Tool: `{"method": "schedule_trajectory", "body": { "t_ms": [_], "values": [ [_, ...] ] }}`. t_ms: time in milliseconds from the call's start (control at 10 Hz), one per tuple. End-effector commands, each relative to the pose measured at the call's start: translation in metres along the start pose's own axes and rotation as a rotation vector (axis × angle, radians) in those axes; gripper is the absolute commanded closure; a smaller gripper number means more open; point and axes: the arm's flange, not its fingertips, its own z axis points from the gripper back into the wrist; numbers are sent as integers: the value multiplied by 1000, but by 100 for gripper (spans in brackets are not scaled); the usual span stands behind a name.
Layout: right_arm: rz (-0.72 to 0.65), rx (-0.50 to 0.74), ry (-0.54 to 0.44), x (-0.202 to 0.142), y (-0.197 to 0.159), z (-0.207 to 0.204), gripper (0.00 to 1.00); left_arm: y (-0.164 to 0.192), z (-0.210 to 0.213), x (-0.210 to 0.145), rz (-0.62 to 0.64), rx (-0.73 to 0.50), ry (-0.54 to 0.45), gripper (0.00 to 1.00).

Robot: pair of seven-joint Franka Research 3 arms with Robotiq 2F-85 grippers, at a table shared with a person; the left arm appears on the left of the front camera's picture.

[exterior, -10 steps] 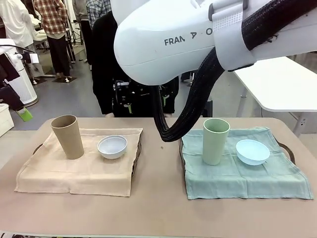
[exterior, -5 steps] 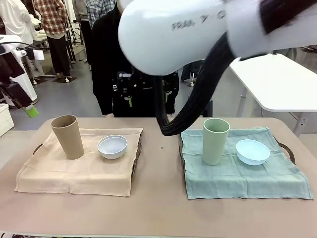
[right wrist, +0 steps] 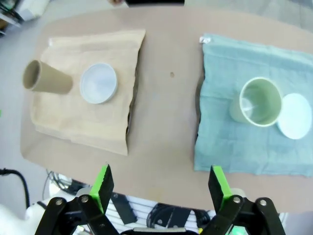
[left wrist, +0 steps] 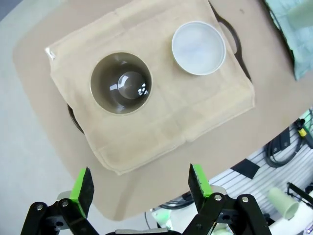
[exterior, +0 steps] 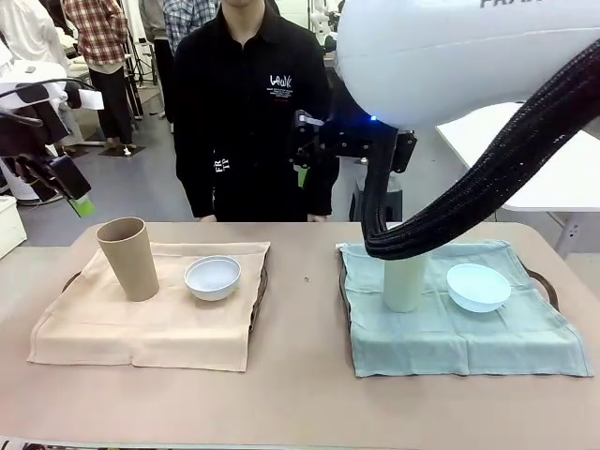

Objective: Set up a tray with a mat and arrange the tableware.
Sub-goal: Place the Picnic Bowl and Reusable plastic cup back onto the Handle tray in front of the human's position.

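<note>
A person in a black shirt with a small white logo on the chest stands at the far side of the tan table. A white table stands off to the right behind. Farther back on the left, clothed mannequins stand on the grey floor, one in a plaid shirt.

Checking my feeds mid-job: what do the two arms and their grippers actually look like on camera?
The right arm is a glossy white rounded shell with dark grey lettering, trailed by a black ribbed cable hose. The left gripper and right gripper match: black linkage bodies with round pivot bolts and bright green pads on the jaws. A black gripper with a green pad also shows at the front view's left edge.
</note>
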Motion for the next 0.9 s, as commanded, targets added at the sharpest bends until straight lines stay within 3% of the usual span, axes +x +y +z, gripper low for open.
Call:
{"method": "schedule_trajectory", "body": {
  "t_ms": [0,100,200,400,500,600,700,800],
  "values": [
    [-16,239,122,10,-27,0,0,-6,0,2,4,9,4,0],
    [-63,523,181,19,-66,3,0,16,15,0,81,-210,-51,0],
    [-111,711,160,15,-112,9,0,40,27,-7,160,-372,-134,0],
    [-186,922,89,-7,-193,10,0,77,31,-28,295,-711,-245,0],
    [-240,903,98,-19,-216,2,0,90,25,-34,331,-807,-241,0],
    [-463,574,123,-21,-221,-7,0,88,15,-34,337,-677,-219,0],
    [-184,858,38,7,-196,17,0,80,33,-39,261,-644,-226,0],
    [-184,858,38,7,-196,17,0,80,33,-39,261,-644,-226,0]
  ]
}}
